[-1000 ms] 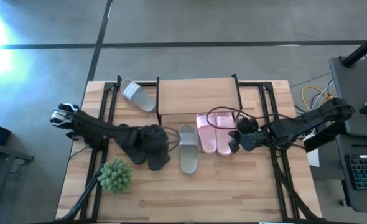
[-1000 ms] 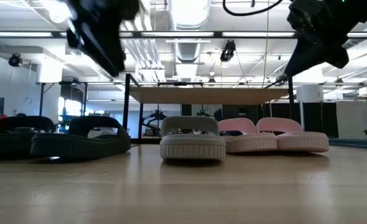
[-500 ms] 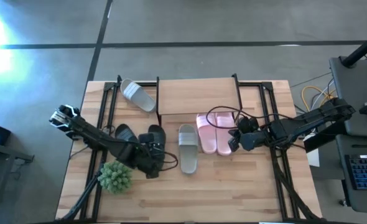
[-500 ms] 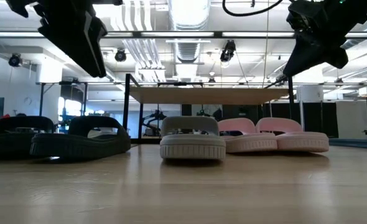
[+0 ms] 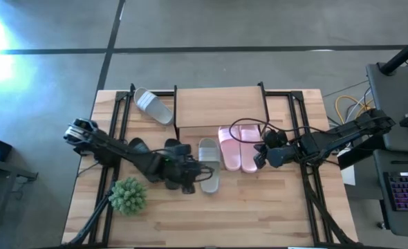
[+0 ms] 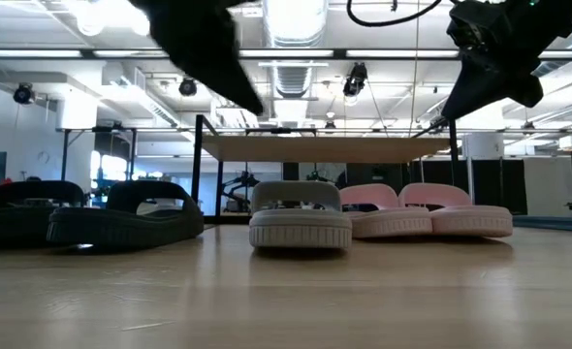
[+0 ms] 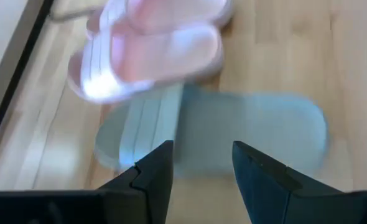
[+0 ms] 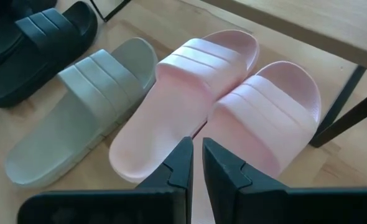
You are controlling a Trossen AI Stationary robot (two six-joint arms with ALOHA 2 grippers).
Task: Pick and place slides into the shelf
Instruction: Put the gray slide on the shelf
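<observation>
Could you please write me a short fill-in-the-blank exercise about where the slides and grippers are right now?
1. The left gripper hovers open over the ____ slide.
2. The two pink slides lie side by side, partly under the ____.
3. The right gripper is ____ and holds nothing.
4. The green plant ball sits near the ____ slides.

Missing words: grey; shelf; shut; black

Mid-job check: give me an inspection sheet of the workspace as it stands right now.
Surface: wooden table, bare at the near edge.
Job's things: pink pair side by side at the shelf front; one grey slide beside them, second grey slide left of the shelf; black pair partly under the left arm. Shelf top bare.
Clutter: green spiky ball.
Hands: left hand open over the grey slide; right hand shut, empty, above the pink pair.
Cables: yellow coil off the right edge.
Surroundings: keyboard on a side desk.
</observation>
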